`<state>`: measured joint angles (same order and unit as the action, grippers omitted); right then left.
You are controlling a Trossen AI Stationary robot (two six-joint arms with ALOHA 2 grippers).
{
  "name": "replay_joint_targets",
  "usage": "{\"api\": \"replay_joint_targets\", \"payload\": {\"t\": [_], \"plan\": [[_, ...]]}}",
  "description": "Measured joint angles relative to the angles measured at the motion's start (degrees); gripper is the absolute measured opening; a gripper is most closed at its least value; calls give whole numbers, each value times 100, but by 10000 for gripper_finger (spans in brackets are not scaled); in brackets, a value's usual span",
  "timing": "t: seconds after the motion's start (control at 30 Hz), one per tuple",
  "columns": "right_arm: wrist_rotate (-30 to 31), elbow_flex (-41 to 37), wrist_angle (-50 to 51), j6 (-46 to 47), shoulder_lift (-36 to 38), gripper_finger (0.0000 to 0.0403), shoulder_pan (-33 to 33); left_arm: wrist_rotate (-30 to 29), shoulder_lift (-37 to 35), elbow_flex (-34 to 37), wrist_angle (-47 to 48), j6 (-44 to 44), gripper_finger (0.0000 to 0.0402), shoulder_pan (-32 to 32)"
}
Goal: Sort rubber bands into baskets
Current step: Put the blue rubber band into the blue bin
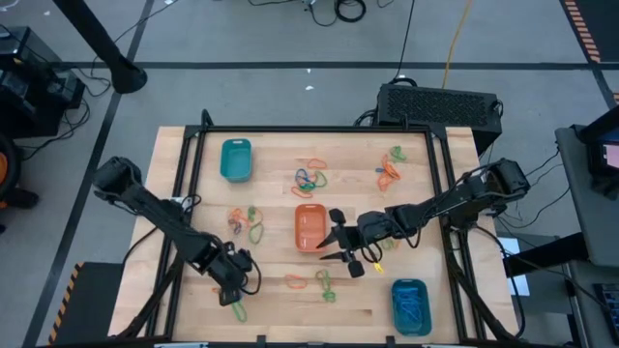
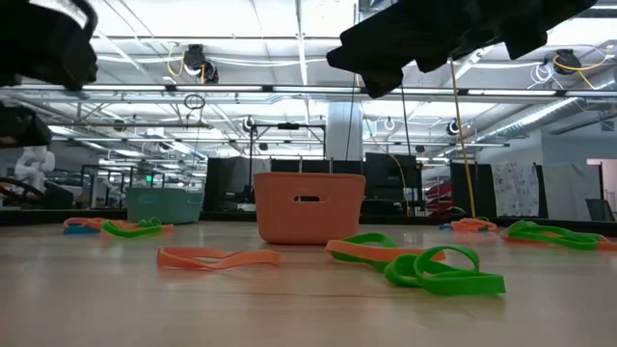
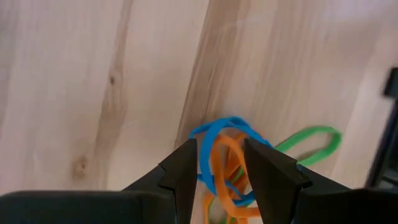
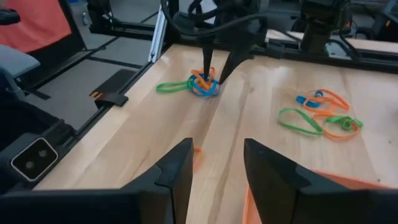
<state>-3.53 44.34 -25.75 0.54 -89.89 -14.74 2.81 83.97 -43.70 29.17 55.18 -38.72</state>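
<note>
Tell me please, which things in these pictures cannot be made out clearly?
- Left hand: in the left wrist view its fingers straddle a tangle of rubber bands; the picture's edge cuts the tangle, so a grip is unclear.
- Teal basket near the table's front: high view, the contents are too small to count.
- Orange basket: low view, its wall hides the inside.
- Right hand: low view shows only dark fingers and arm parts at the top edge.
</note>
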Motion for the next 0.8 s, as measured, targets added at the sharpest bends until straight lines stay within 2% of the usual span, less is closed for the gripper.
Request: {"api": "replay_joint_targets", "payload": {"t": [0.47, 0.8], "plan": [[-1, 0, 247, 72, 0, 135, -37, 168, 350, 3, 37, -2, 133, -181], [0, 0, 246, 73, 0, 135, -37, 165, 257, 4, 35, -4, 34, -181]]}}
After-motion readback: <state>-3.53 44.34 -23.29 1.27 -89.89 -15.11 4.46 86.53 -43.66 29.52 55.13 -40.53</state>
